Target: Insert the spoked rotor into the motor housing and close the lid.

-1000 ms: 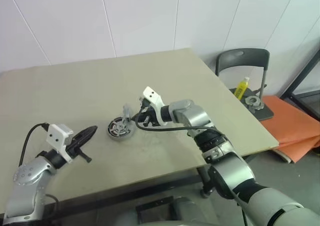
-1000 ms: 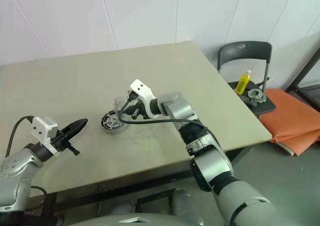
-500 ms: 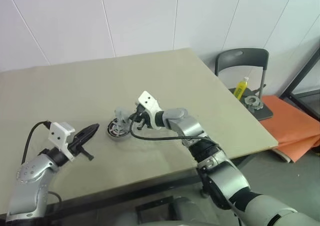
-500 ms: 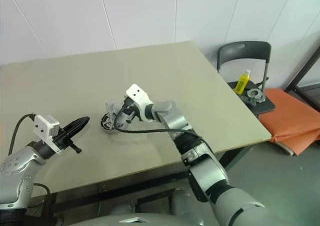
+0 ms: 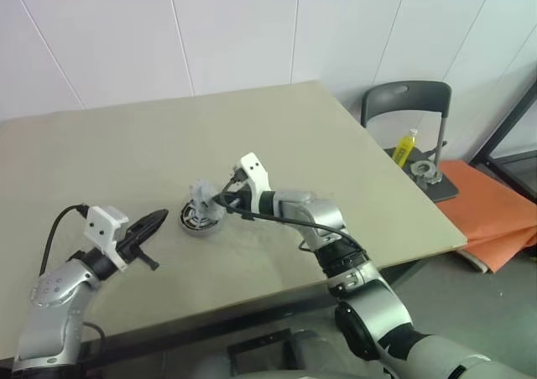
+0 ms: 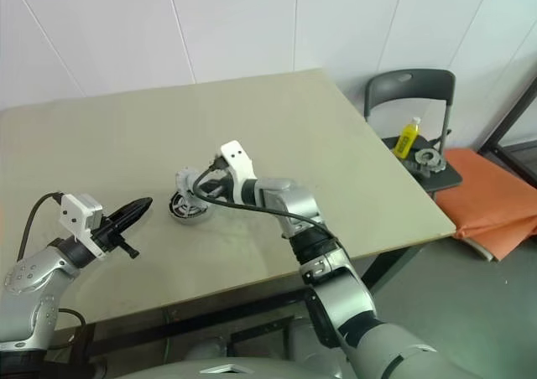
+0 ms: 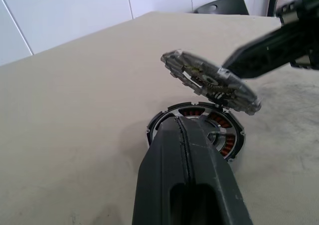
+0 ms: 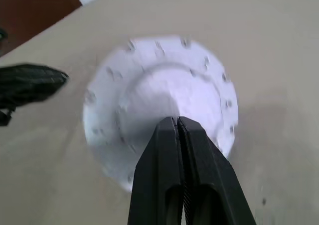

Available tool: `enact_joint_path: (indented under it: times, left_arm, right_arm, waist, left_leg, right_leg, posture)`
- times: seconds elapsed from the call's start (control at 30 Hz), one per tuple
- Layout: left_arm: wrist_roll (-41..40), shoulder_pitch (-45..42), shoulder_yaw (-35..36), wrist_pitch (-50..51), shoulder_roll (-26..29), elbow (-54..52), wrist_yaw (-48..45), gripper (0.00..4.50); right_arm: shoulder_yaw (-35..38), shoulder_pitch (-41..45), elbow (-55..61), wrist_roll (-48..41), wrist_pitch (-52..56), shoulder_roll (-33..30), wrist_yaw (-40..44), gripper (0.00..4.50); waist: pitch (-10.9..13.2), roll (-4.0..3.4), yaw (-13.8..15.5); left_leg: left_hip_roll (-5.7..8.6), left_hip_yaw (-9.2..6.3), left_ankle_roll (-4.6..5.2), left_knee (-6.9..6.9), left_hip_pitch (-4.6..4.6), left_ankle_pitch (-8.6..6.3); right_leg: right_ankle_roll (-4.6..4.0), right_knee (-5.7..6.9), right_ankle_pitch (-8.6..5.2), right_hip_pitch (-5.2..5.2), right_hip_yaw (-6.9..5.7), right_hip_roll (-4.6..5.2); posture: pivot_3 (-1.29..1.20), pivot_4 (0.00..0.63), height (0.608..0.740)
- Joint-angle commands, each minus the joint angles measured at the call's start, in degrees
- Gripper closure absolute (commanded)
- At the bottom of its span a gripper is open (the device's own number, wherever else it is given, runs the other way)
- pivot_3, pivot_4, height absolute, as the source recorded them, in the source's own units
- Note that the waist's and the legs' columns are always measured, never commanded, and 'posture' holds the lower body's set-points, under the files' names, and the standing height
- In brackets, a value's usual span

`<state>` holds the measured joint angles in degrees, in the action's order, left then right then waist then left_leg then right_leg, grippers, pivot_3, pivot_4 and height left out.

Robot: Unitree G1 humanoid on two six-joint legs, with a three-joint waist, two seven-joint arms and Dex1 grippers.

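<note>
The motor housing (image 5: 200, 219), a low dark puck with copper-brown windings (image 7: 225, 137), lies near the middle of the beige table (image 5: 277, 127). Just above it hangs the lid (image 7: 209, 80), a round silver disc with a segmented rim, tilted over the housing and apart from it. My right gripper (image 5: 220, 200) is shut at the middle of the lid, and the lid's pale face (image 8: 159, 80) lies beyond its tips. To the left, my left gripper (image 5: 159, 219) is shut and empty, pointing at the housing from a short way off. The spoked rotor shows inside the housing.
A grey chair (image 5: 407, 102) stands off the table's right side, with a yellow bottle (image 5: 406, 147) and a metal part (image 5: 424, 173) on its seat. An orange mat (image 5: 495, 211) lies on the floor beyond it. The table's front edge (image 5: 252, 299) runs close to me.
My right gripper has carried the lid a little left over the housing and rolled, so the disc has tipped from nearly upright towards flat. The left gripper has stayed put.
</note>
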<state>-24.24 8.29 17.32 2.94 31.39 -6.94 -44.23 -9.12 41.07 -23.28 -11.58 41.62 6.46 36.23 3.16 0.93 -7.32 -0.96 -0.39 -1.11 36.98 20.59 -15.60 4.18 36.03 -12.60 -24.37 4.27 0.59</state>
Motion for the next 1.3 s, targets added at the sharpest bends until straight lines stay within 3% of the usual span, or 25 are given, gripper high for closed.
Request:
enact_joint_path:
  times: [0.03,0.3,0.63,1.03,1.3]
  left_arm:
    - [-0.97,-0.72,0.84,-0.84,-0.08,-0.82,-0.26,4.50]
    - [-0.53,-0.76,0.45,-0.96,-0.34,-0.27,-0.60,4.50]
    - [-0.30,-0.49,0.22,-0.68,-0.77,-0.27,-0.34,4.50]
    - [0.18,-0.83,-0.33,-0.75,-1.40,-0.28,0.36,4.50]
    - [0.05,-0.28,-0.44,-0.69,-1.73,-1.18,1.24,4.50]
  right_arm:
    - [1.72,0.44,1.02,-2.14,0.37,1.71,-1.88,4.38]
    - [2.38,1.14,-4.50,-2.03,-5.47,3.49,-5.69,4.38]
    - [1.94,3.49,-4.69,-6.18,-9.63,6.01,-3.54,4.38]
    - [-11.47,5.87,-6.59,-0.39,-12.41,4.80,3.97,4.38]
    - [-18.90,5.22,-6.18,8.57,-20.32,2.88,2.06,4.38]
  waist:
    - [0.00,0.00,-0.03]
    - [0.01,-0.01,-0.06]
    - [0.00,0.00,-0.05]
    - [0.01,-0.01,-0.03]
    - [0.00,0.00,-0.02]
  left_leg:
    - [0.00,0.00,0.00,0.00,0.00,0.00]
    - [0.00,0.01,0.00,-0.02,0.02,0.00]
    - [0.00,0.01,0.00,-0.02,0.04,0.00]
    - [-0.01,-0.01,0.00,-0.02,0.03,0.00]
    - [-0.01,-0.05,0.00,-0.02,0.03,0.00]
  right_leg:
    - [0.00,0.00,0.00,0.00,0.00,0.00]
    - [0.00,-0.04,0.00,-0.01,0.00,0.00]
    - [0.01,-0.05,0.00,-0.02,0.00,0.00]
    - [0.01,-0.05,0.00,-0.02,0.00,-0.01]
    - [0.01,-0.05,0.00,-0.03,0.00,0.01]
  posture:
    - [0.00,0.000,0.740]
    - [0.00,0.000,0.740]
    - [0.00,0.000,0.740]
    - [0.00,0.000,0.740]
    - [0.00,0.000,0.740]
